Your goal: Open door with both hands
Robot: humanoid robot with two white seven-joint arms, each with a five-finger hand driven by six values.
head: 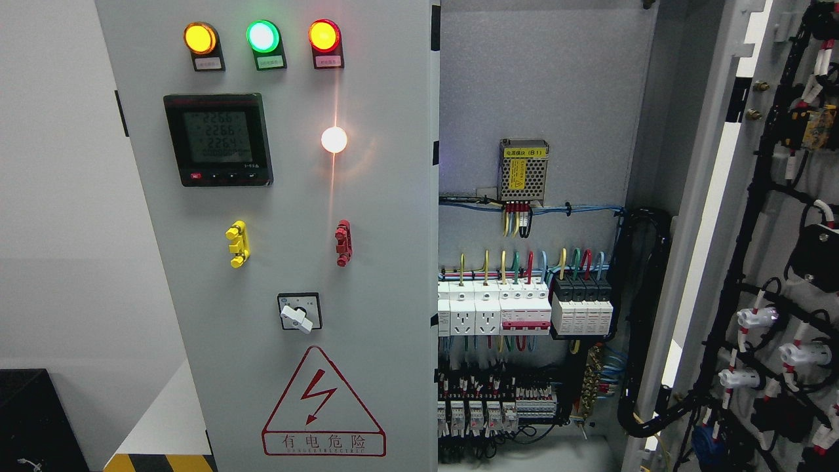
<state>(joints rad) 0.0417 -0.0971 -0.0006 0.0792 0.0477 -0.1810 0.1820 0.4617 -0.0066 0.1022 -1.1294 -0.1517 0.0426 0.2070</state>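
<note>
A grey electrical cabinet fills the head view. Its left door [295, 196] stands closed and carries four lit lamps, a digital meter [217, 139], a yellow handle [237, 244], a red handle [342, 242] and a rotary switch [299, 313]. The right door [760, 262] is swung wide open, its wired inner face showing at the right edge. Between them the cabinet's inside [531, 295] is exposed, with breakers and coloured wires. Neither of my hands nor any arm shows in the picture.
A red-bordered electric hazard triangle [322, 406] is stuck low on the left door. A white wall lies to the left, with a black box [33, 419] at the lower left and yellow-black floor tape [160, 463] beside it.
</note>
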